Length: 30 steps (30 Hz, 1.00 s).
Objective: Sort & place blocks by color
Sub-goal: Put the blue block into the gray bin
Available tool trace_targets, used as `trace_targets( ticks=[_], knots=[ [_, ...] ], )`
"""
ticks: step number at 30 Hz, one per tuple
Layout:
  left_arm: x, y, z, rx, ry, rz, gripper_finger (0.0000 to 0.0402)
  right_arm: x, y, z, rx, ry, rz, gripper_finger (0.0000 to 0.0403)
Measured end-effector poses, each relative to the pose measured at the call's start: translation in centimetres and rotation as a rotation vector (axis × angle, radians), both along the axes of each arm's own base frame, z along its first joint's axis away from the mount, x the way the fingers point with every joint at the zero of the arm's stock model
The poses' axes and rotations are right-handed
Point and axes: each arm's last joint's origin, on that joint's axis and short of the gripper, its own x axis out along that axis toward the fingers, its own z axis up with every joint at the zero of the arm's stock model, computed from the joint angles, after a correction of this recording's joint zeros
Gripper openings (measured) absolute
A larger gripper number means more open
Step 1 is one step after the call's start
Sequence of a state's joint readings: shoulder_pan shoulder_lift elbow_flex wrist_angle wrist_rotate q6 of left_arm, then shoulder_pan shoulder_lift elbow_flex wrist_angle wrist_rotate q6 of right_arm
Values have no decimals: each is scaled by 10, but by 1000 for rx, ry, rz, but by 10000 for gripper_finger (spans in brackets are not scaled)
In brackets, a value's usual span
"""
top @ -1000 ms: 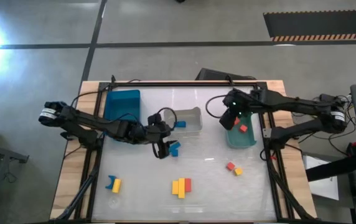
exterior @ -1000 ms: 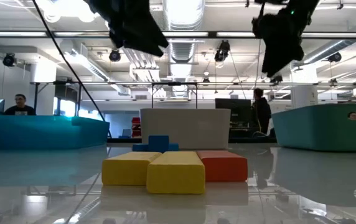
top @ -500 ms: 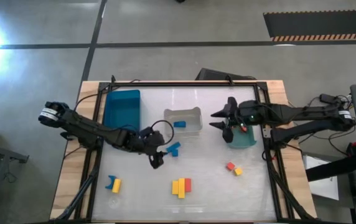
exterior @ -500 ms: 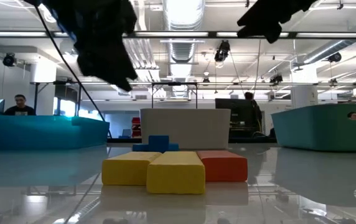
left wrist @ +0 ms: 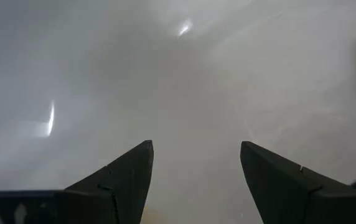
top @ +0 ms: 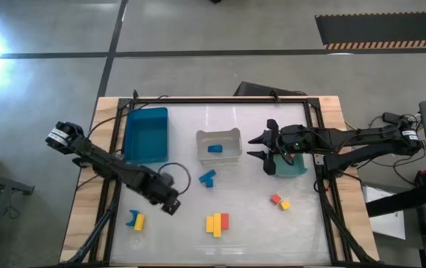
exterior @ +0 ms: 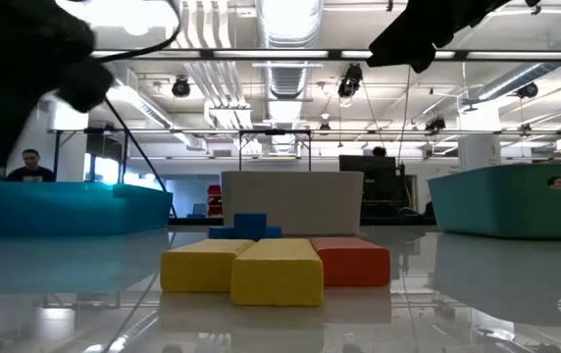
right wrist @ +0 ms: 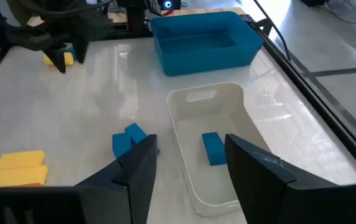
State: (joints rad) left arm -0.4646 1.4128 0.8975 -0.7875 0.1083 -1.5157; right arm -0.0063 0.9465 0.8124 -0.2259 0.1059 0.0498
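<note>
My left gripper (top: 172,207) is open and empty, low over bare table between the blue-and-yellow block pair (top: 135,220) and the yellow-and-red cluster (top: 217,222). In its wrist view the left gripper (left wrist: 196,162) shows only table between the fingers. My right gripper (top: 256,147) is open and empty, raised between the clear bin (top: 231,135) and the green bin (top: 296,168), pointing toward the table's left. One blue block (right wrist: 213,148) lies flat in the clear bin. Another blue block (top: 208,178) lies on the table. A red and a yellow block (top: 279,202) lie near the right.
The blue bin (top: 146,134) stands at the far left. The right arm covers much of the green bin. In the low view the yellow and red blocks (exterior: 261,267) lie nearest, with bins behind. People (exterior: 30,165) show in the room beyond the table.
My left gripper has moved from beside the blue block on the table toward the near-left, and down toward the table. My right gripper has tipped up from pointing down over the green bin and has shifted slightly toward the clear bin. No block has moved.
</note>
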Motion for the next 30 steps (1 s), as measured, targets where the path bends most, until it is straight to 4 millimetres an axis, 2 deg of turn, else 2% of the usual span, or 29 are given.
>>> trace_targets(
  ticks=[6,12,17,30],
  knots=[
    [-31,-28,-4,-95,248,110,226,0,0,-2,-5,8,2,178],
    [-50,-47,-5,-103,346,163,226,1,0,-5,-10,16,5,178],
    [-57,-51,-6,-87,365,172,226,1,0,-5,-7,16,3,178],
    [-69,-42,-13,19,433,157,226,0,0,-6,2,17,-2,178]
  ],
)
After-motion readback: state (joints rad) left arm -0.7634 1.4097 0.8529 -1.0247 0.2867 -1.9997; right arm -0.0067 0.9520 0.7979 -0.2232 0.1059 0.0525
